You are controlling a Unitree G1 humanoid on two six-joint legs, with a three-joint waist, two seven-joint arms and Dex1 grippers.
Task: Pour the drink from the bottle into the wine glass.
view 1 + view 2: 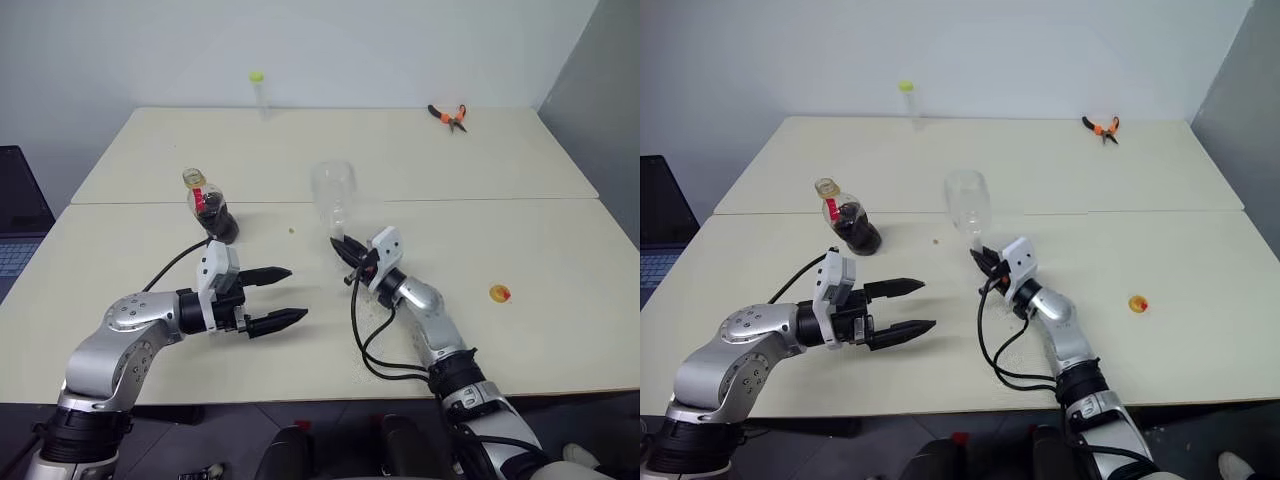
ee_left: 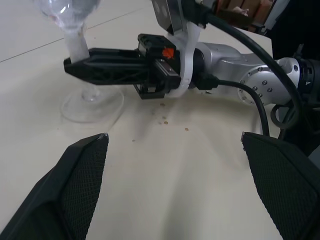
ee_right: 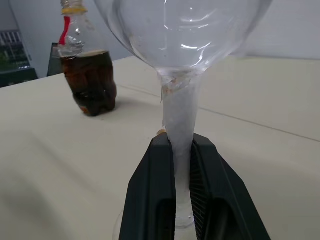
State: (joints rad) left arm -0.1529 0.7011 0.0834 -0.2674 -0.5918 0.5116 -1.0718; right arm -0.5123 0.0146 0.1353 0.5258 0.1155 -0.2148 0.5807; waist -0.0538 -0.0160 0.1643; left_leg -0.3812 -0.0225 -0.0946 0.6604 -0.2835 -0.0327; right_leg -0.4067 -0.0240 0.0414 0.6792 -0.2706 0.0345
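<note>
At frame centre the right pincer (image 3: 182,150) clamps the wine glass (image 1: 335,195) by its stem; the glass is held just off the bench (image 1: 520,250). Lower left, the left pincer (image 1: 285,296) gapes empty; the bottle (image 1: 210,207) stands just above it.

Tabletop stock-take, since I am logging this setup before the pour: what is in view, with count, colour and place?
Clear plastic bottle with dark cola-like drink: one, red neck band, open mouth; left of centre.
Clear stemmed wine glass: one, empty; centre, stem clamped.
Thin clear tube with yellow-green top: one; far edge.
Pliers: one, orange and black handles; far right.
Small round yellow and red object: one; near right.
Cream table: two tops joined.
Laptop: one, dark; left edge.
Left gripper: black, open, short of the bottle.
Right gripper: black, shut on the glass stem.
</note>
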